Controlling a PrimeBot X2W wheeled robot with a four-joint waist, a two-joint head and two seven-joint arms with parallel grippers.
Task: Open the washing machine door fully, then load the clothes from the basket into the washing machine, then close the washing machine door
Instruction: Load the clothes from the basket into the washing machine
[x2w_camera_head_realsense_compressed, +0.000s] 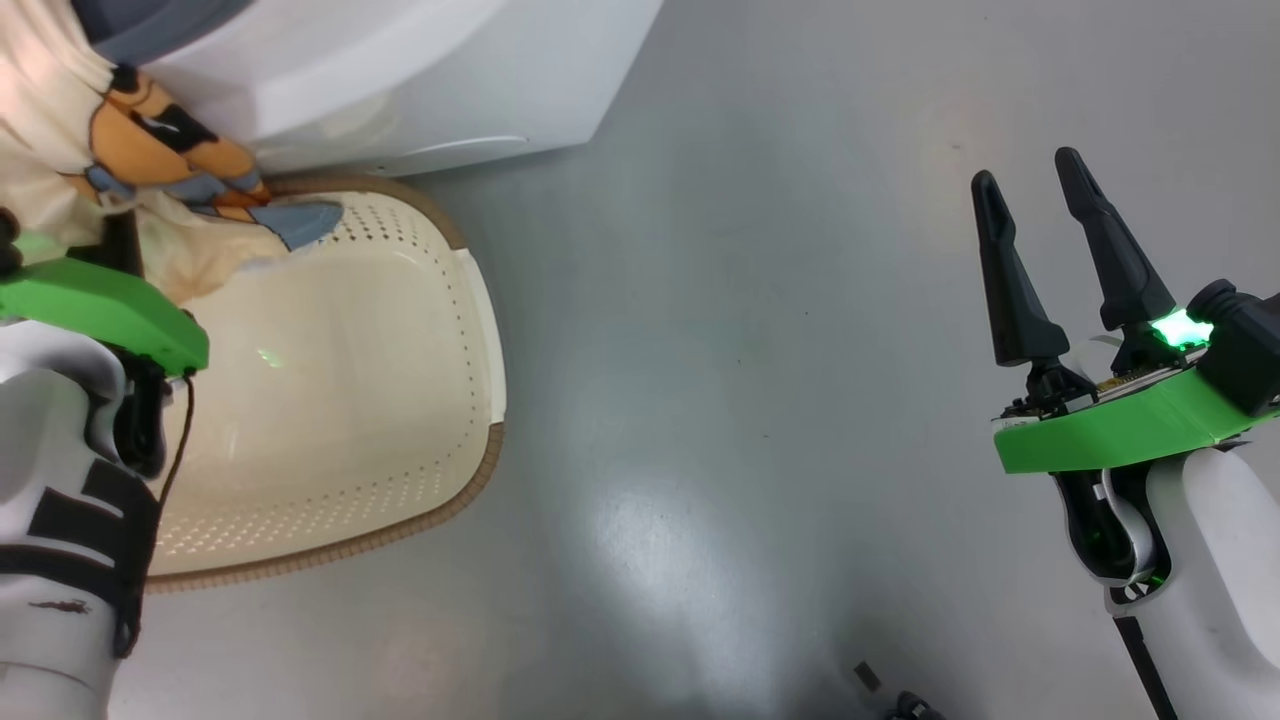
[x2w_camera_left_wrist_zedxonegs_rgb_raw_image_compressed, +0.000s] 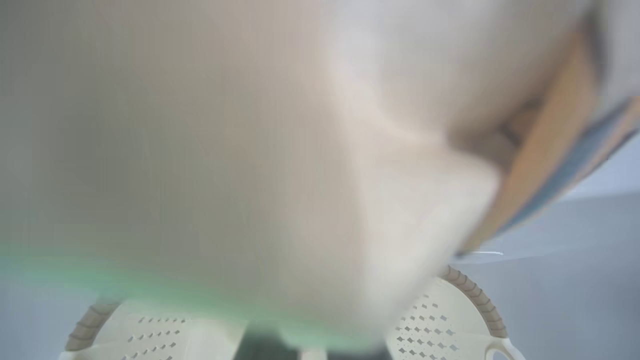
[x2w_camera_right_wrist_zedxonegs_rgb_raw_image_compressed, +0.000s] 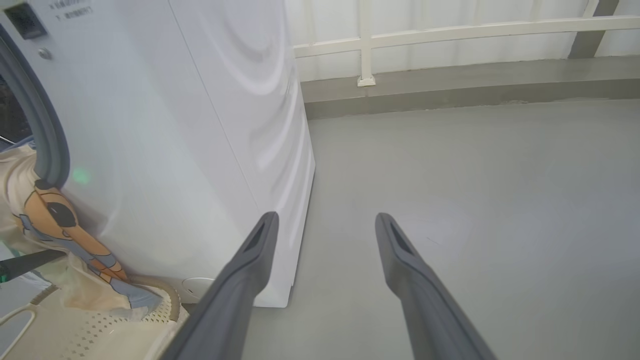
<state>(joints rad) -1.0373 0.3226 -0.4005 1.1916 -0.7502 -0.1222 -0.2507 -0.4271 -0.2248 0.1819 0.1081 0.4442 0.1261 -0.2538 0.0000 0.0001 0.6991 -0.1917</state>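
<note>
Left gripper (x2w_camera_head_realsense_compressed: 118, 248), left edge of frame: jaws closed on the clothes (x2w_camera_head_realsense_compressed: 60, 130), fingers mostly hidden; left forearm (x2w_camera_head_realsense_compressed: 50, 430) at lower left. Right gripper (x2w_camera_head_realsense_compressed: 1027, 170), right side: fingers spread wide, empty, pointing up; right forearm (x2w_camera_head_realsense_compressed: 1215, 560) at lower right.

A smooth grey floor (x2w_camera_head_realsense_compressed: 800, 330) has been laid throughout, slightly glossy, with a pale blotch of light (x2w_camera_head_realsense_compressed: 650, 540) reflected in it. At the far side a raised grey kerb (x2w_camera_right_wrist_zedxonegs_rgb_raw_image_compressed: 475, 85) can be seen, topped by a cream railing (x2w_camera_right_wrist_zedxonegs_rgb_raw_image_compressed: 450, 31) fixed down on a post (x2w_camera_right_wrist_zedxonegs_rgb_raw_image_compressed: 366, 45). White ribbed panelling (x2w_camera_right_wrist_zedxonegs_rgb_raw_image_compressed: 450, 57) is set right behind it.
</note>
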